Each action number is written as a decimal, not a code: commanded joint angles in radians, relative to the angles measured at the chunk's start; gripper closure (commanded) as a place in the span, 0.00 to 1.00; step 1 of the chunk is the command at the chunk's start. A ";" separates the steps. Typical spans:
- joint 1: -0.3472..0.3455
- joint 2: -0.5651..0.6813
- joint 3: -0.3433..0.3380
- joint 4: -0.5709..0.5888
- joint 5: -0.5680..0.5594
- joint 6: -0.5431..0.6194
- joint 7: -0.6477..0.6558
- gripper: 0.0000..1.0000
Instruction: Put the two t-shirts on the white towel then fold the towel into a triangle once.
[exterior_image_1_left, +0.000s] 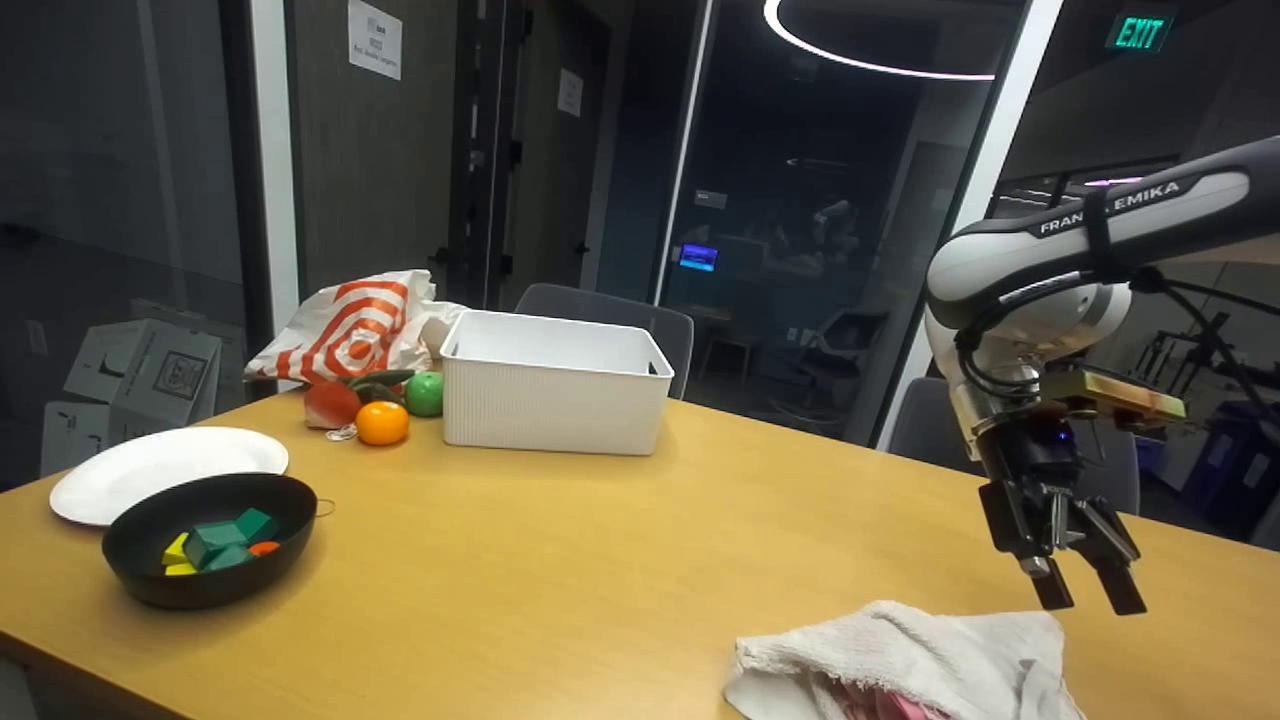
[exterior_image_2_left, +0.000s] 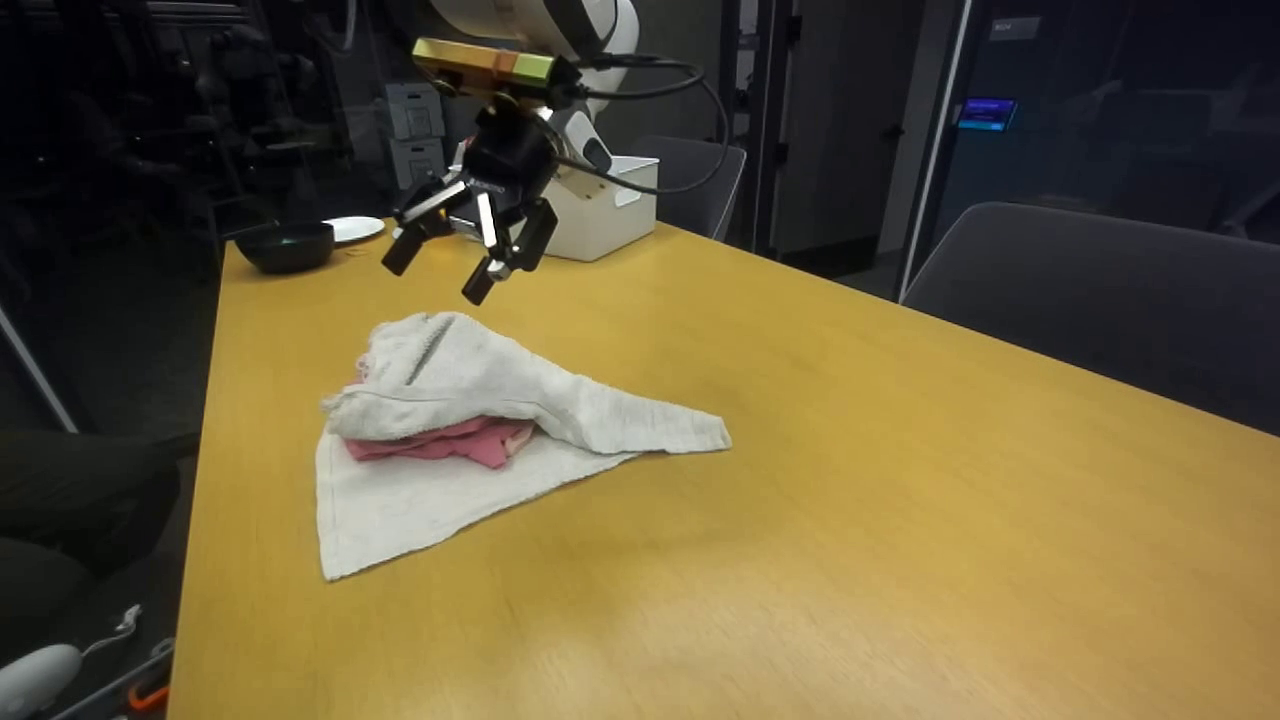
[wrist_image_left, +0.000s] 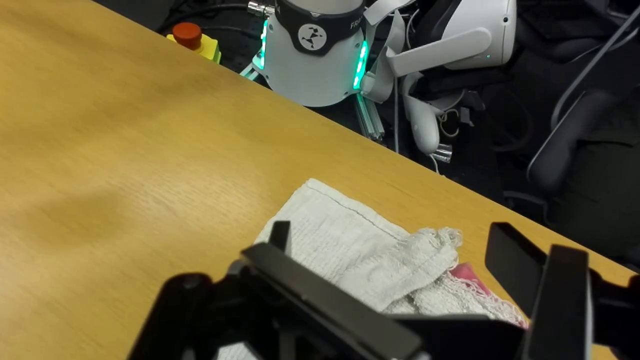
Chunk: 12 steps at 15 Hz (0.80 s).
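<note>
The white towel lies folded over on the table in both exterior views (exterior_image_1_left: 960, 650) (exterior_image_2_left: 620, 418), with its flap bunched and one corner pointing out. Pink cloth, seemingly a t-shirt (exterior_image_2_left: 430, 443), shows between the towel's layers, and a bit of it shows in the wrist view (wrist_image_left: 469, 275). A paler piece lies beside it; whether two shirts are inside is hidden. My gripper is open and empty above the towel, apart from it, in both exterior views (exterior_image_1_left: 1090, 592) (exterior_image_2_left: 440, 272). In the wrist view its spread fingers (wrist_image_left: 397, 251) frame the towel (wrist_image_left: 340, 235).
A white bin (exterior_image_1_left: 555, 400), toy fruit (exterior_image_1_left: 382, 424), a Target bag (exterior_image_1_left: 360, 325), a white plate (exterior_image_1_left: 120, 465) and a black pan (exterior_image_1_left: 150, 590) with blocks stand at the table's far end. Chairs (exterior_image_2_left: 1100, 310) line one side. The robot base (wrist_image_left: 310, 70) stands beyond the table edge.
</note>
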 joint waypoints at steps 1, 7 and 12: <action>0.004 0.003 -0.004 0.003 0.001 -0.003 -0.001 0.00; -0.024 -0.130 -0.038 -0.135 0.098 0.222 0.056 0.00; -0.029 -0.291 -0.067 -0.365 0.101 0.494 0.165 0.00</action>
